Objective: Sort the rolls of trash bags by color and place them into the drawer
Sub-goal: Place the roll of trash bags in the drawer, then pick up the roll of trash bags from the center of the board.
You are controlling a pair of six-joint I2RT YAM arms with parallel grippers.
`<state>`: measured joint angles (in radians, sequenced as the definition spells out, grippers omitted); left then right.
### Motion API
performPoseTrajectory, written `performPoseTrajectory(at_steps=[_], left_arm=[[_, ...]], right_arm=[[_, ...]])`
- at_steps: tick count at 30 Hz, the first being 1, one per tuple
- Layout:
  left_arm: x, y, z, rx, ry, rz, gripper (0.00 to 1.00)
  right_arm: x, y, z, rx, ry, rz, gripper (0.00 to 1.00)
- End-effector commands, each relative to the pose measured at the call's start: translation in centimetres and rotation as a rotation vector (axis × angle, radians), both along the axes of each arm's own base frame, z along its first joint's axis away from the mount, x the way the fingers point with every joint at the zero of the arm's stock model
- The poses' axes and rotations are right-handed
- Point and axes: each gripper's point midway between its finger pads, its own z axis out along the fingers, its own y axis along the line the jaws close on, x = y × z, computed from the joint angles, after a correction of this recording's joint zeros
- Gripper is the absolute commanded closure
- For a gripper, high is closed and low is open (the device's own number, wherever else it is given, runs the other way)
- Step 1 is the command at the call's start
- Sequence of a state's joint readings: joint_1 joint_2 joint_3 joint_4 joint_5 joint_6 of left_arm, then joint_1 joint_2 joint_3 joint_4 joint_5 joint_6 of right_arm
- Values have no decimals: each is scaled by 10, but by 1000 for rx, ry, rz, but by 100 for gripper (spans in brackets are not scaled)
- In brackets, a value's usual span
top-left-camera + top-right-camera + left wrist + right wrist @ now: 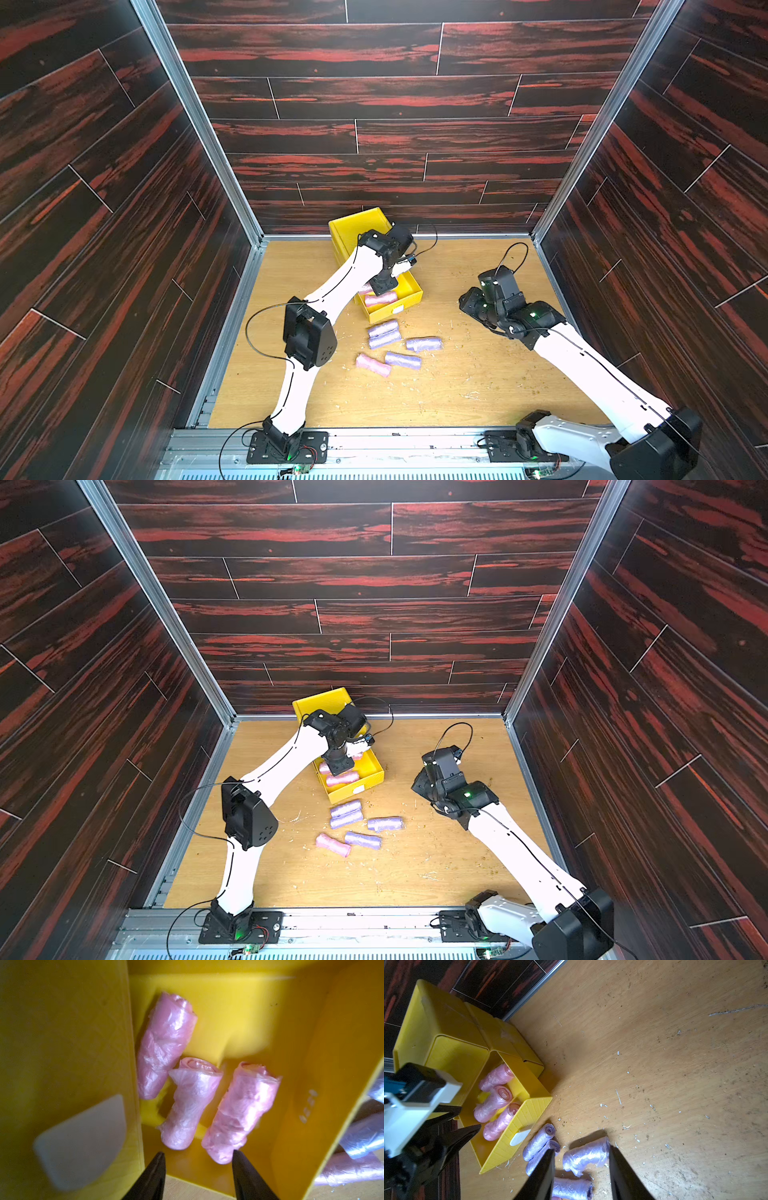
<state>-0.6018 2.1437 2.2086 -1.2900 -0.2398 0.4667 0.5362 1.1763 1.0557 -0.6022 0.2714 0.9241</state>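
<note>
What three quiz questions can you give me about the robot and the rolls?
1. How many pink rolls lie in the open drawer?
2. True or false: the left end effector grips a roll.
3. Which colour has most rolls on the table? A pink, B purple, C green.
Key: 1. Three. 2. False: it is open and empty. 3. B: four purple rolls, one pink.

three pink rolls (188,1103) in open yellow drawer (307,1109)
</note>
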Motion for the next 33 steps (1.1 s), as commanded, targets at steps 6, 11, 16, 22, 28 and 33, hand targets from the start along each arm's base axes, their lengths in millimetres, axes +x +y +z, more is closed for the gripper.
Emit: performPoseTrajectory(at_steps=[6, 11, 16, 22, 28, 33], left_arm=[[-28, -2, 95, -160, -154, -15, 44], [-51, 16, 152, -269, -276, 53, 44], [-73, 62, 216, -479, -623, 237, 42], [-138, 147, 274, -889, -1078, 495, 25], [-172, 205, 269, -879, -1192, 701, 32], [-178, 229, 241, -779, -1214, 829, 23]], right_arm=[[5, 6, 34, 18, -101, 64, 53], [7, 13, 80, -6, -274, 181, 54], [2, 48, 113, -37, -381, 426, 54], [-43, 138, 102, -227, -436, 777, 50], [-108, 224, 27, -504, -388, 1123, 47], [-141, 253, -20, -543, -333, 1309, 46]])
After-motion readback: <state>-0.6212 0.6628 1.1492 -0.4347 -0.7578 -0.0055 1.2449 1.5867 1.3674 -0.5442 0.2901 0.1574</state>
